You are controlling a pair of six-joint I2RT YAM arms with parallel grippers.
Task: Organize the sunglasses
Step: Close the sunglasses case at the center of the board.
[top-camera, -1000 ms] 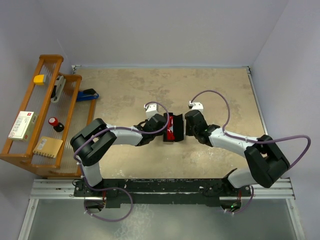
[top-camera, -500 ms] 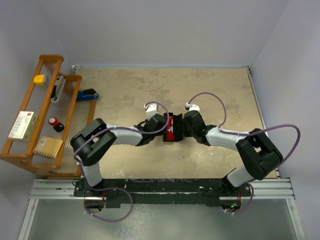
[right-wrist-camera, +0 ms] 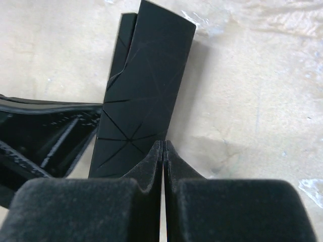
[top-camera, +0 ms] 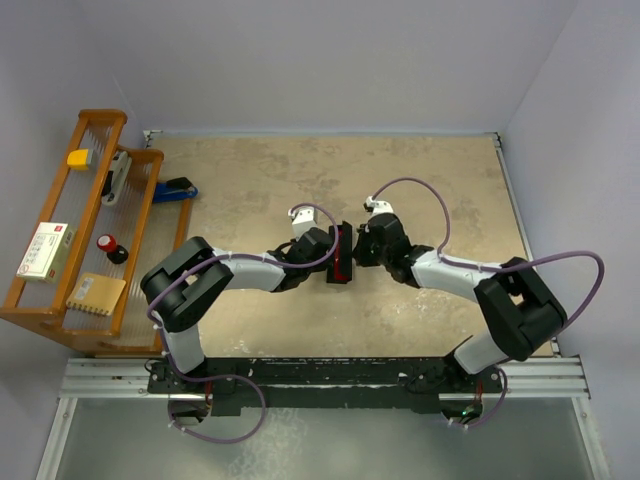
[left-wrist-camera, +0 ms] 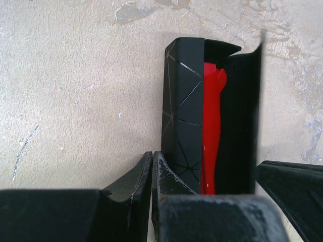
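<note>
The red sunglasses (left-wrist-camera: 209,136) sit inside the black folding case (left-wrist-camera: 181,121), with only a red sliver showing through the gap between its flaps. The left hand (left-wrist-camera: 152,164), fingers pressed together and holding nothing, seems to brace one side of the case. The right hand (right-wrist-camera: 163,151), also pressed together and empty, bears on the opposite panel. Uneven pushes could make the case skid across the surface (left-wrist-camera: 70,80) or tip over. A flap could also pinch the frame or spring open.

The sunglasses (left-wrist-camera: 209,131) are bright red, the case (left-wrist-camera: 181,116) black with thin geometric lines, the table (left-wrist-camera: 75,91) mottled beige.
</note>
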